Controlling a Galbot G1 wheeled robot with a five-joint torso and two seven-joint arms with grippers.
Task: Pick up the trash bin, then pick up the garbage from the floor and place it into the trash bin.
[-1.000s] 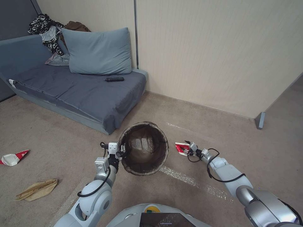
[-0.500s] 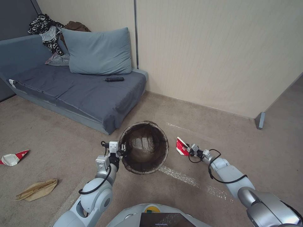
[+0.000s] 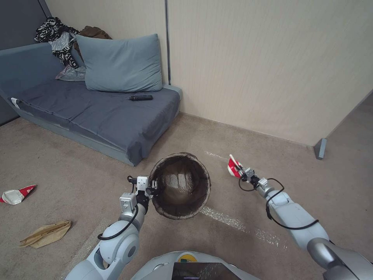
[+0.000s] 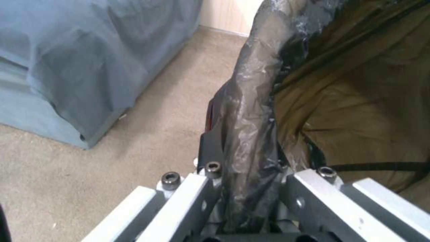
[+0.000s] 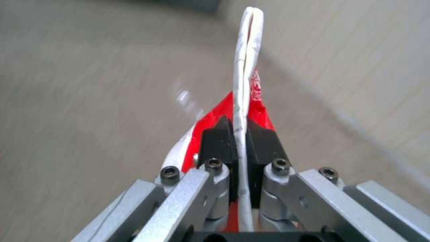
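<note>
Beside the sofa's near corner, above the carpet: the trash bin (image 3: 180,186) hangs off the floor, its mouth tipped toward the head camera, dark liner wrapped over the rim.
Left gripper (image 3: 152,187): clamped onto the bin's rim on the side away from the red cup; the wrist view shows the bag-covered rim (image 4: 248,134) pinched between its fingers, one black pad (image 4: 210,148) pressing the outside.
Right gripper (image 3: 241,172): well apart from the bin on its far side from the left arm, raised over the carpet (image 3: 241,194), jaws clenched on a flattened cup.
Held garbage: a crushed red-and-white paper cup (image 3: 234,166); in the right wrist view its folded white rim (image 5: 244,84) stands up between the black pads (image 5: 214,141), clear of the floor.
Garbage left on the floor: another flattened red-and-white cup (image 3: 16,194) and a tan paper bag (image 3: 46,233), both far from the bin, beyond the left arm.
Sofa (image 3: 97,112): grey-blue, against the wall behind the bin, with a pillow (image 3: 118,64), a small dark object (image 3: 140,97) on the seat, and heaped clothing (image 3: 58,37) at its far end.
</note>
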